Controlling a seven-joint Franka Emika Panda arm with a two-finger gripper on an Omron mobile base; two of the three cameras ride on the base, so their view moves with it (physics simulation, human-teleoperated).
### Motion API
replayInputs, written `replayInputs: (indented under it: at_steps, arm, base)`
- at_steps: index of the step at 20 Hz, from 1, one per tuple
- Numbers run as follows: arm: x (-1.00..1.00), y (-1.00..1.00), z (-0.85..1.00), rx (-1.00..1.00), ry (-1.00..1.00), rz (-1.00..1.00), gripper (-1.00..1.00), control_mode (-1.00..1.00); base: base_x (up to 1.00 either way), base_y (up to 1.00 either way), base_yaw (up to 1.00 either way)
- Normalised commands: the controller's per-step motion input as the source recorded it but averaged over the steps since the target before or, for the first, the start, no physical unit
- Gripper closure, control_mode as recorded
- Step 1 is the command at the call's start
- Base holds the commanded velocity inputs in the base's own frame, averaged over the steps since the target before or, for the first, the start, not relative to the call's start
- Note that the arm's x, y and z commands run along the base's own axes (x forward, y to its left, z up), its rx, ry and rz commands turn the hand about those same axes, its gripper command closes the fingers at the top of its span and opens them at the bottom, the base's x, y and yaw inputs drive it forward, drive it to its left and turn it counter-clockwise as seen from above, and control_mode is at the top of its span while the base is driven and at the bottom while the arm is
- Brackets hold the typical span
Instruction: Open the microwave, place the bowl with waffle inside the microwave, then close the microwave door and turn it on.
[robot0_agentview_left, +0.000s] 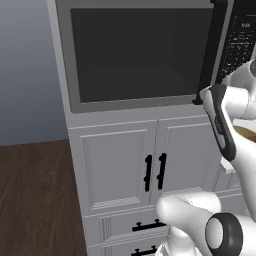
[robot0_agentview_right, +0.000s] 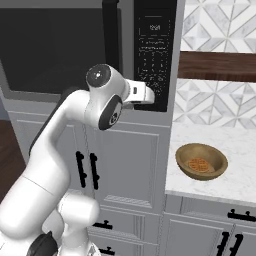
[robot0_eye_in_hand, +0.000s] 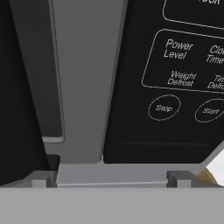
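Microwave door (robot0_agentview_left: 140, 55) is shut; my jaws (robot0_eye_in_hand: 111, 180) gape empty by its handle (robot0_agentview_right: 111, 37); bowl (robot0_agentview_right: 201, 161) with waffle (robot0_agentview_right: 198, 164) waits on the counter (robot0_agentview_right: 235, 150).

Grey panelled cabinet doors (robot0_agentview_left: 120, 165) with black handles (robot0_agentview_left: 148, 172), marble counter (robot0_agentview_right: 235, 175), dark wood floor (robot0_agentview_left: 35, 200).

We see flat, even rendered light with no glare and only soft shadows, a faint one under the bowl (robot0_agentview_right: 201, 162) on the pale counter (robot0_agentview_right: 235, 185), the microwave door (robot0_agentview_left: 140, 55) window dim and matte, and the close keypad (robot0_eye_in_hand: 175, 87) lettering slightly soft.
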Motion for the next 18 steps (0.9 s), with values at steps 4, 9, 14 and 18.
replayInputs:
  at_steps: [4,9,14,18]
  arm:
    - [0.0,0.0,0.11,0.0,-0.21,0.0,-1.0,-1.0]
    - [-0.02,0.02,0.29,0.04,-0.24,0.0,-1.0,-1.0]
    - [-0.11,0.08,0.38,0.16,-0.11,0.01,-1.0,-1.0]
    - [-0.07,0.26,0.6,0.08,0.01,0.0,-1.0,-1.0]
  base:
    - [0.0,0.0,0.0]
    - [0.0,0.0,0.0]
    - [0.0,0.0,0.0]
    - [0.0,0.0,0.0]
